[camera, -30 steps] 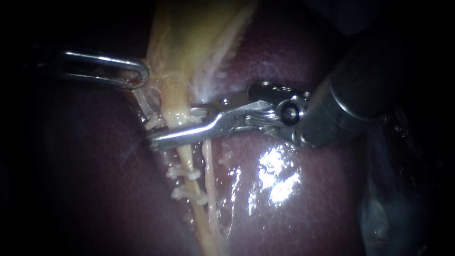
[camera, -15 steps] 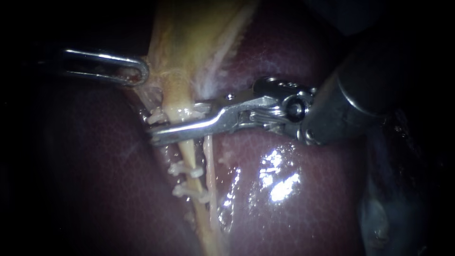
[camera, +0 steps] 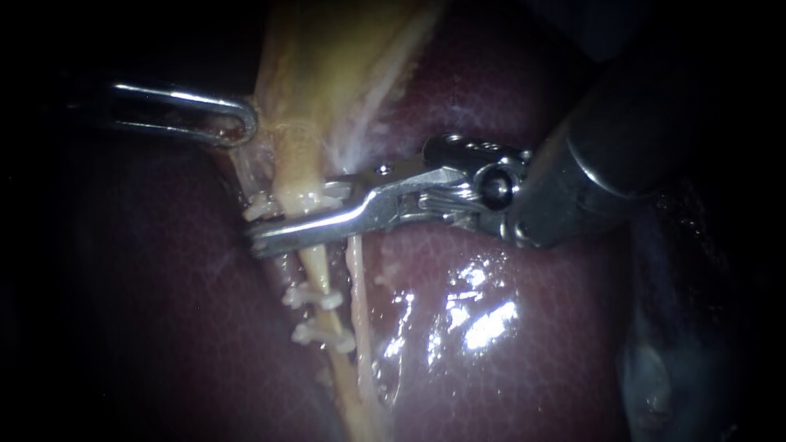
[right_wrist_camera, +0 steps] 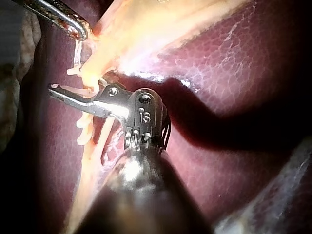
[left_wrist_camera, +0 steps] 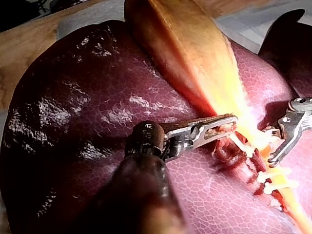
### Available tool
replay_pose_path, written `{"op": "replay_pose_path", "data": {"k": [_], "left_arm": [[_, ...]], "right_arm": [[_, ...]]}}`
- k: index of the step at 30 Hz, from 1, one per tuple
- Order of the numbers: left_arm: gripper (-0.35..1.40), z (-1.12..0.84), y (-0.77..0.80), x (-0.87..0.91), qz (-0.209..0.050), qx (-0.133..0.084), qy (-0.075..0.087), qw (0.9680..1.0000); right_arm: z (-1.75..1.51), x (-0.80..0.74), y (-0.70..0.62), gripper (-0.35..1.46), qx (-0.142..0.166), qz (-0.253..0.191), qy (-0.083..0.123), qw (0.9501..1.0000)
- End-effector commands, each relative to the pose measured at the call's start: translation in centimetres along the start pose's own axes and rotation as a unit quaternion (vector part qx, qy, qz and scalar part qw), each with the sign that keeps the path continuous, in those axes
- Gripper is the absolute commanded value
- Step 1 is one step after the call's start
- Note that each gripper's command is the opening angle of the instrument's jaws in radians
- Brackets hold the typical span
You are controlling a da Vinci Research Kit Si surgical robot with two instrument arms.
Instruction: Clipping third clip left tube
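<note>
Tension's the idea, we reckon: our left instrument (camera: pixel 241 127) pinches the gallbladder (camera: pixel 327 74) at its narrow end so the left tube (camera: pixel 318 266) lies taut, while our right instrument (camera: pixel 282 221) holds a white clip (camera: pixel 260 206) around it between open jaws, just beyond the two clips (camera: pixel 315 299) nearer us.

My right instrument (camera: pixel 264 237): shiny bare metal. Liver (camera: pixel 532 376): wet, glossy w/ fine pebbling. Gallbladder (camera: pixel 327 65): smooth, waxy. Clips (camera: pixel 315 331): matt, prob. plastic.
</note>
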State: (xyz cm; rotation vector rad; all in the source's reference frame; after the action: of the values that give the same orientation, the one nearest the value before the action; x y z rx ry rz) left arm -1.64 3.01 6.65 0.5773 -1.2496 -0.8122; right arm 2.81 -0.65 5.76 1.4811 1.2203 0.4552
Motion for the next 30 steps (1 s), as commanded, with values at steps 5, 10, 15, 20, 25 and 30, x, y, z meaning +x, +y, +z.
{"op": "replay_pose_path", "data": {"k": [5,10,15,20,25,30], "left_arm": [[-0.35,-0.01,0.0,0.0,0.0,0.0,0.0,1.0],[-0.35,-0.01,-0.01,0.0,0.0,0.0,0.0,1.0],[-0.35,-0.02,-0.01,0.0,0.0,0.0,0.0,1.0],[-0.35,-0.03,-0.01,0.0,0.0,0.0,0.0,1.0],[-0.35,-0.03,-0.01,0.0,0.0,0.0,0.0,1.0],[-0.35,-0.03,-0.01,0.0,0.0,0.0,0.0,1.0]], "right_arm": [[0.01,-0.04,0.06,0.42,0.006,-0.009,-0.002,0.9999],[0.03,-0.01,0.09,0.4,0.005,-0.02,0.003,0.9998],[0.05,0.04,0.17,0.34,-0.004,-0.026,0.018,0.9995],[-0.02,0.05,0.25,0.23,-0.012,-0.027,0.024,0.9993],[-0.09,0.06,0.31,-0.01,-0.02,-0.026,0.03,0.999],[-0.13,0.07,0.36,-0.22,-0.026,-0.024,0.036,0.9987]]}}
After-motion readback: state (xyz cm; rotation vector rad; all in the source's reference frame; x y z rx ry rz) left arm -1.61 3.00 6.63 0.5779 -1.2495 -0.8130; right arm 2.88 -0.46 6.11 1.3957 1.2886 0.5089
